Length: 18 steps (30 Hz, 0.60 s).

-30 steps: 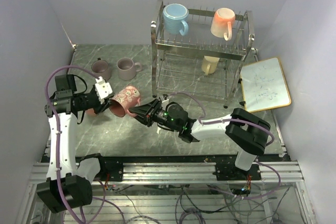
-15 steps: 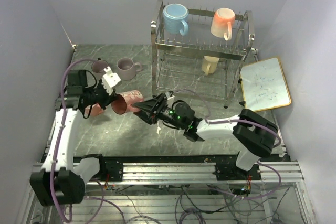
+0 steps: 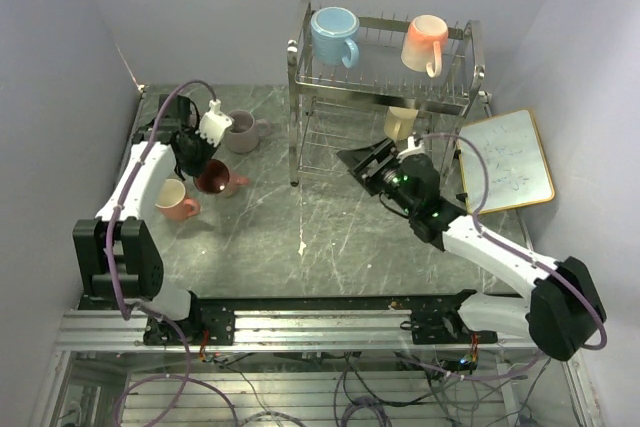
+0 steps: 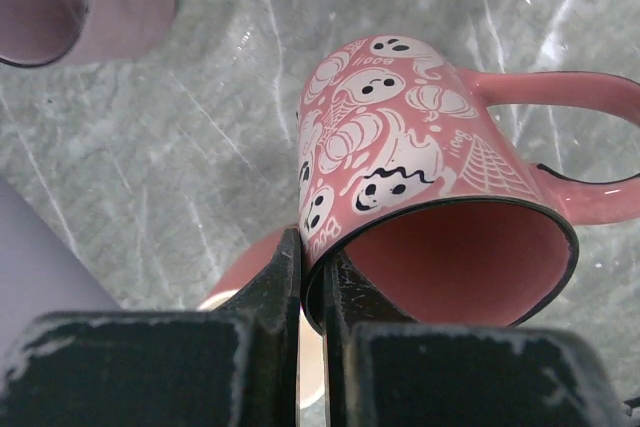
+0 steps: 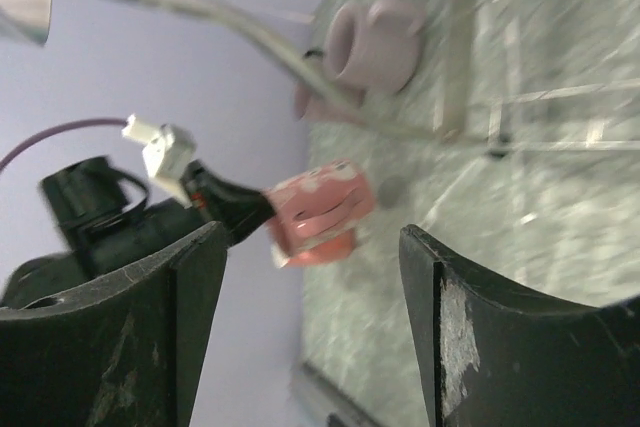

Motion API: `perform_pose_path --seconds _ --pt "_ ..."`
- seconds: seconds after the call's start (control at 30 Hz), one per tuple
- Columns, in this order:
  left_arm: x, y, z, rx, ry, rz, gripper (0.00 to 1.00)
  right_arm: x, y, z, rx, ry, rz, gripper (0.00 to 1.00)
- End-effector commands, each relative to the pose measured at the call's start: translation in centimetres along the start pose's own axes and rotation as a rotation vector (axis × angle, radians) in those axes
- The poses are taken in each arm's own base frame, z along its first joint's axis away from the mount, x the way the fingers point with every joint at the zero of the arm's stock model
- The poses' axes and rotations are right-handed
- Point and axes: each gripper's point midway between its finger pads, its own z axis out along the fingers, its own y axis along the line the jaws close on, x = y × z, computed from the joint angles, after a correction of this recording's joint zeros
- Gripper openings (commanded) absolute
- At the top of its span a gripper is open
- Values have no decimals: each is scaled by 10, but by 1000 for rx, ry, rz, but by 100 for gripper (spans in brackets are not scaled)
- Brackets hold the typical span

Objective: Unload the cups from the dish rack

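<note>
My left gripper (image 3: 205, 160) is shut on the rim of the red-pink patterned cup (image 3: 216, 180), one finger inside and one outside, holding it just above the table at the back left. In the left wrist view the patterned cup (image 4: 400, 167) hangs from the gripper (image 4: 315, 292), over a salmon cup (image 4: 245, 282). My right gripper (image 3: 356, 162) stands open and empty in front of the dish rack (image 3: 300, 97). The rack's top tier holds a light blue cup (image 3: 335, 35) and a peach-orange cup (image 3: 425, 42). A pale yellow cup (image 3: 400, 122) sits on its lower tier.
A mauve cup (image 3: 240, 130) and the salmon cup (image 3: 175, 199) stand on the table near my left gripper. A gold-framed whiteboard (image 3: 505, 162) leans at the right of the rack. Walls close in the table on the left, back and right.
My right gripper let go of the patterned cup, opened, and drew back right to the rack. My left gripper closed on the cup's rim and carried it toward the back left.
</note>
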Motion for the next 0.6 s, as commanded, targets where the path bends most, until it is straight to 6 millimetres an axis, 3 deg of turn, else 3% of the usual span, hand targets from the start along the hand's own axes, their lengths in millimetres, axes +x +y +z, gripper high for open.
perform_pose_path --seconds 0.0,0.2,0.43,0.57 --pt "-30 18 -3 -72 -7 9 7 -49 -30 -13 214 -117 -293 70" --pt "-26 29 20 -77 108 15 7 -113 -28 -32 361 -348 -568 74" --pt "-15 37 48 -67 224 -3 7 -146 -37 -34 456 -458 -706 76" --pt "-20 39 55 -60 220 -22 8 -160 -50 -30 492 -488 -750 75"
